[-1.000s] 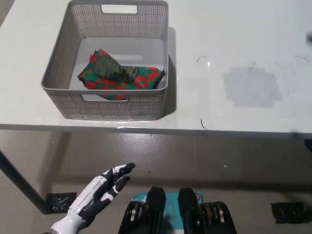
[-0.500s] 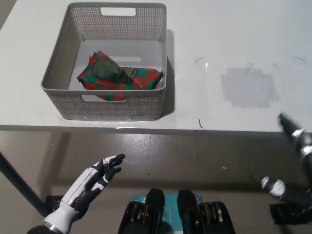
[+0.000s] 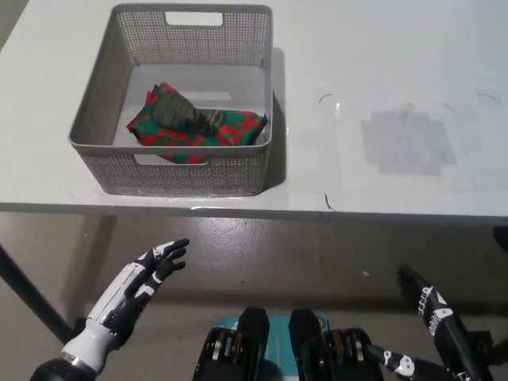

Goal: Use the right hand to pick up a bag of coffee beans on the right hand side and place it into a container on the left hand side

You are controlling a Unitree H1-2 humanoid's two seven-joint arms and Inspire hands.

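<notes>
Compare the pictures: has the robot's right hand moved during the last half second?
Yes. The right hand has dropped lower and further from the table edge, hanging empty below it. The coffee bag lies in the basket.

This looks like a lab or test room rather than a home. A plain white bench (image 3: 381,63) stands on a bare, smooth concrete floor (image 3: 278,254), its top marked by a grey scuffed patch (image 3: 407,141) and a few thin scratches. Black tape (image 3: 464,345) is stuck to the floor near the bench. A grey plastic basket (image 3: 182,171) sits on the bench.
</notes>
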